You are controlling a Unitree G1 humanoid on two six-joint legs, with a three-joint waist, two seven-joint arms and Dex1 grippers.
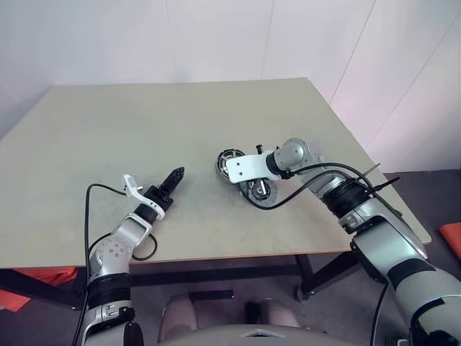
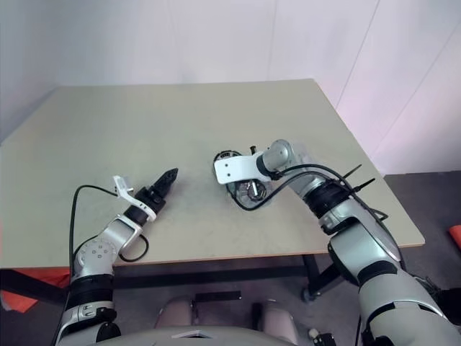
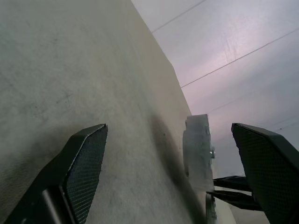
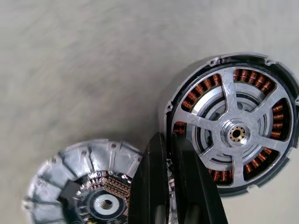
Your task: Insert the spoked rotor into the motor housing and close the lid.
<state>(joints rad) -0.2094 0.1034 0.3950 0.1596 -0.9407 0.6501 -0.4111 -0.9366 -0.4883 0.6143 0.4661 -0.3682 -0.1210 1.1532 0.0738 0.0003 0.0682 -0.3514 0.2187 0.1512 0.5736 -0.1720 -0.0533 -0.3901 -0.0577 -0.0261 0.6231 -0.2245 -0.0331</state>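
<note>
The motor housing (image 4: 276,112), a dark puck with coppery windings, lies on the table. The spoked rotor (image 4: 208,127) sits inside it, its silver spokes and hub facing up. Beside the housing lies the lid (image 4: 60,163), pale and silvery with a dark centre, partly hidden by my fingers. My right gripper (image 4: 169,139) is shut on the lid's edge, at the gap between lid and housing. From the head, the housing (image 1: 227,158) and lid (image 1: 259,192) peek from under that wrist. My left gripper (image 1: 175,175) is held apart to the left, fingers (image 3: 86,161) open wide and empty.
The beige table (image 1: 144,122) has free room to the left and at the back. A black cable (image 1: 288,199) loops from the right arm over the table near the lid. The table's right edge (image 1: 360,155) runs close behind the right arm.
</note>
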